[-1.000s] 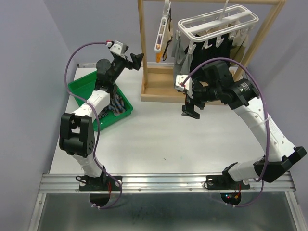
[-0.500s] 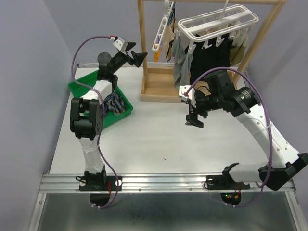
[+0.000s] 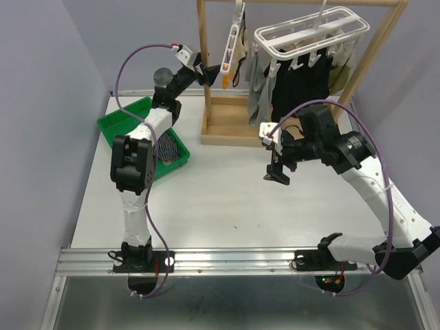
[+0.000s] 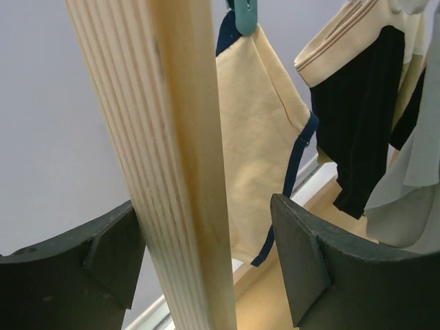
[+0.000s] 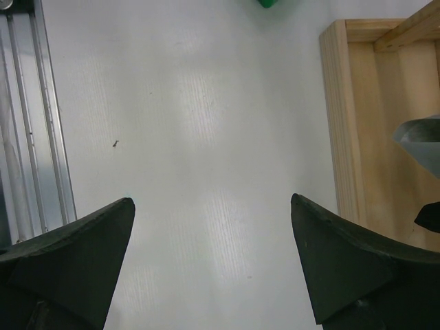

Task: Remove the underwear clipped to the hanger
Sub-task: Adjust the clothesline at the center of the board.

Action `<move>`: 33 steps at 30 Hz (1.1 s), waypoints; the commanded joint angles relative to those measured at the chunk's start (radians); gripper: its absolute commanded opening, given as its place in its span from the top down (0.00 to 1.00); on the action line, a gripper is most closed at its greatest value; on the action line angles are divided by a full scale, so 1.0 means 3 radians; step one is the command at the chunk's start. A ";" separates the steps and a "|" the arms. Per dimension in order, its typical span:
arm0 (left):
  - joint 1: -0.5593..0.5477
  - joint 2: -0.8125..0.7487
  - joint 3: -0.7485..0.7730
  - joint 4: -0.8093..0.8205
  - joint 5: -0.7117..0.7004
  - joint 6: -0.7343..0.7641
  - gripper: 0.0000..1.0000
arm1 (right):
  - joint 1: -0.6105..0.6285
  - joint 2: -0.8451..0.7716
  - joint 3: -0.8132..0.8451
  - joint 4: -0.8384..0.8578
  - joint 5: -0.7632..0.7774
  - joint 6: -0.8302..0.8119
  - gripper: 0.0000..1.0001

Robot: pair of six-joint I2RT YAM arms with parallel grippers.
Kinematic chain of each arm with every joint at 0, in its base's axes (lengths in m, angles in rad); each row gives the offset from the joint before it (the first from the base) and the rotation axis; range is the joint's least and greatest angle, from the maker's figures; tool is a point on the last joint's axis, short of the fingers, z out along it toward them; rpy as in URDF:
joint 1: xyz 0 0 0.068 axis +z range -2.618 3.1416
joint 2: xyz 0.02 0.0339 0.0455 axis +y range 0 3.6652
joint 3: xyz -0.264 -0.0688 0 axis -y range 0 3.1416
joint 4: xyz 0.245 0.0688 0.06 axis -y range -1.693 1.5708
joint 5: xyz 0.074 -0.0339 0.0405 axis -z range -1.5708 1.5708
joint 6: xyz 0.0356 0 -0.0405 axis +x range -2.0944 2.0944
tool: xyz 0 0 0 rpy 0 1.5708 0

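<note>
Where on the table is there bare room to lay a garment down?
The white table is bare between the green bin, the wooden rack base and the near rail; the right gripper hovers at its right. Crowded: under the clip hanger, where the underwear hangs.

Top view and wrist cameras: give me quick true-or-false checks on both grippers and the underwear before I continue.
The right gripper holds underwear. False: it is open and empty above the table.
Striped underwear lies in the green bin. True.
The white hanger is bare. False: black underwear and other pieces hang from it.
The left gripper straddles a wooden post. True.
</note>
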 commanded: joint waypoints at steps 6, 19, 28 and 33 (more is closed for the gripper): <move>-0.0228 -0.0523 -0.0461 0.0242 -0.0366 0.0534 0.41 | -0.0024 -0.0192 -0.0146 0.0237 -0.0076 0.0153 0.00; -0.0663 -0.1305 -0.1345 0.0437 -0.0775 0.0734 0.65 | -0.0050 -0.0397 -0.0177 0.0375 0.0322 0.0393 0.00; -0.1215 -0.1710 -0.1627 0.0207 -0.1148 0.0770 0.66 | -0.0157 -0.0607 -0.0238 0.0544 0.1396 0.0598 0.00; -0.1521 -0.1883 -0.1770 0.0094 -0.1389 0.0780 0.66 | -0.0310 -0.0714 -0.0355 0.0656 0.1775 0.0679 0.00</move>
